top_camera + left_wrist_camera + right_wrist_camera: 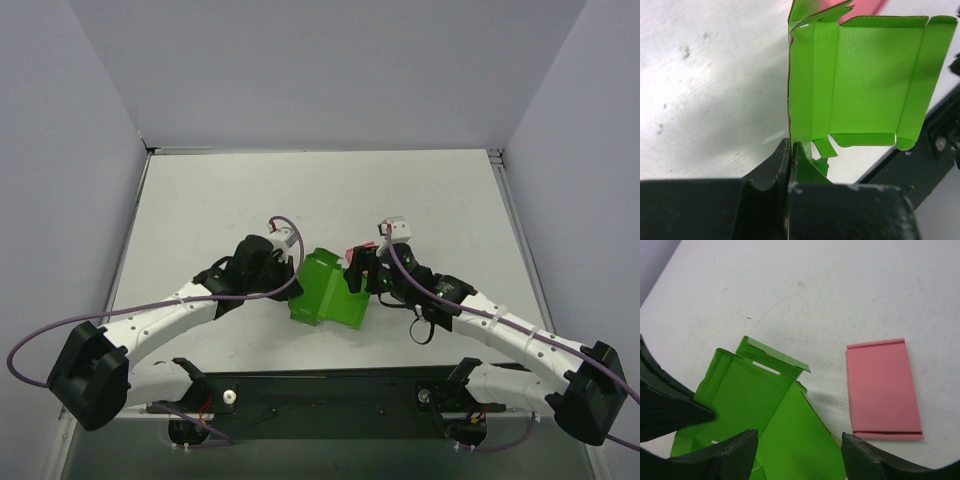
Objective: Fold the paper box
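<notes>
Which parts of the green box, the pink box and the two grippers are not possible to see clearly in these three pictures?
- Top view: the pink box is mostly hidden behind the right gripper.
- Left wrist view: the left gripper, shut on the paper box, partly covers its near corner tabs; the top edge cuts off the far flap.
- Right wrist view: the bottom edge cuts off the box's near end.

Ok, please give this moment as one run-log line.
left hand: shut on edge of bright green thin-card box | right hand: open, close to it | flat pink rectangular box: lying apart on table
</notes>
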Tool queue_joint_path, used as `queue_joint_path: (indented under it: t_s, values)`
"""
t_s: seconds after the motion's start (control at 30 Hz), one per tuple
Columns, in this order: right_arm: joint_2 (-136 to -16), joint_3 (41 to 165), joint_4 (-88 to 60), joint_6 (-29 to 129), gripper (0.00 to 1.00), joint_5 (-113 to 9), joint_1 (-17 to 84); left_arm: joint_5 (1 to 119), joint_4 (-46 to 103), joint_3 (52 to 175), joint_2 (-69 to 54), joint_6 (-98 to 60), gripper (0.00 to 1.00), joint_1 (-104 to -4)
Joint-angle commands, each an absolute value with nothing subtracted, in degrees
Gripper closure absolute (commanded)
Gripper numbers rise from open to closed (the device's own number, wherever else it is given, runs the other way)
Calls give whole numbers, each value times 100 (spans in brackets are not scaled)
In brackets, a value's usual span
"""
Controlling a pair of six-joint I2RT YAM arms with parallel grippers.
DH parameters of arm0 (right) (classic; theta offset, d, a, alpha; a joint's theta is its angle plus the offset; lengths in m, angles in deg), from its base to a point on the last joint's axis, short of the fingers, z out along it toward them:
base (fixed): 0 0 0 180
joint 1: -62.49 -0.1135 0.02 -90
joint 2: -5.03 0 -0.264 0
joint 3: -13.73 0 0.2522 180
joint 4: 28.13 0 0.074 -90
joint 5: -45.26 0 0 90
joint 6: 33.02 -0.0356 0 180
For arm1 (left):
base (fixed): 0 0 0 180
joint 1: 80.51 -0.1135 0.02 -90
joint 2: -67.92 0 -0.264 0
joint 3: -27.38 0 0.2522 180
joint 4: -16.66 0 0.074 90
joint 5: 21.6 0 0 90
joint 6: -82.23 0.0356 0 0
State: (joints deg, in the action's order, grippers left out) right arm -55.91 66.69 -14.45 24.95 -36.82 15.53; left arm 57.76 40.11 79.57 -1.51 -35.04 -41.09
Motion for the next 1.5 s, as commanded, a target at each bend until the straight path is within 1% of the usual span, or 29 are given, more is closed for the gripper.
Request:
queue_joint_path:
  t_s: [0.0,0.13,0.17,0.23,0.3,0.37,0.4,0.53,0.57,0.67,0.8,1.1,1.2,1.3,1.33,1.47]
  values:
    - [-5201,7432,-700,3842,32,-4130,1511,4933,4878,8972,7,-2378,100,-4113]
    - [-4876,7495,-725,4632,30,-4430,1511,4275,5614,9421,-213,-1693,100,-4105]
    - [-4789,7513,-716,4765,30,-4778,1511,4143,5782,9509,-379,-1360,100,-4105]
    - [-4709,7557,-673,5011,29,-5087,1511,3747,6334,9746,-538,-981,100,-4105]
    - [-4682,7583,-637,5284,29,-5440,1503,3353,6565,9782,-644,-497,100,-4087]
    - [-4743,7636,-611,5451,31,-5615,1502,3193,6462,9634,-574,-426,100,-4087]
    - [-4831,7706,-550,5539,32,-5669,1502,2862,6356,9564,-539,-391,100,-4087]
    - [-5173,7873,-435,5645,35,-5853,1494,2525,6294,9484,-442,-338,100,-4087]
    - [-5209,7891,-444,5654,38,-5862,1468,2481,6259,9440,-433,-355,100,-4087]
    - [-5227,7743,-715,5654,43,-5854,1354,2401,6206,9370,-398,-355,100,-4087]
    - [-5218,7601,-1103,5619,46,-5924,1195,2419,6215,9370,-407,-364,100,-4078]
    - [-5587,7645,-972,5654,52,-5608,940,2515,6215,9343,-380,-382,100,-4087]
    - [-5579,7610,-989,5654,57,-5546,887,2515,6206,9343,-380,-382,100,-4087]
    - [-5596,7566,-1041,5645,66,-5450,852,2489,6197,9334,-380,-382,100,-4087]
    - [-5605,7548,-1042,5654,71,-5432,843,2489,6188,9326,-372,-382,100,-4087]
    - [-5623,7504,-1086,5654,78,-5371,826,2454,6162,9317,-345,-390,100,-4078]
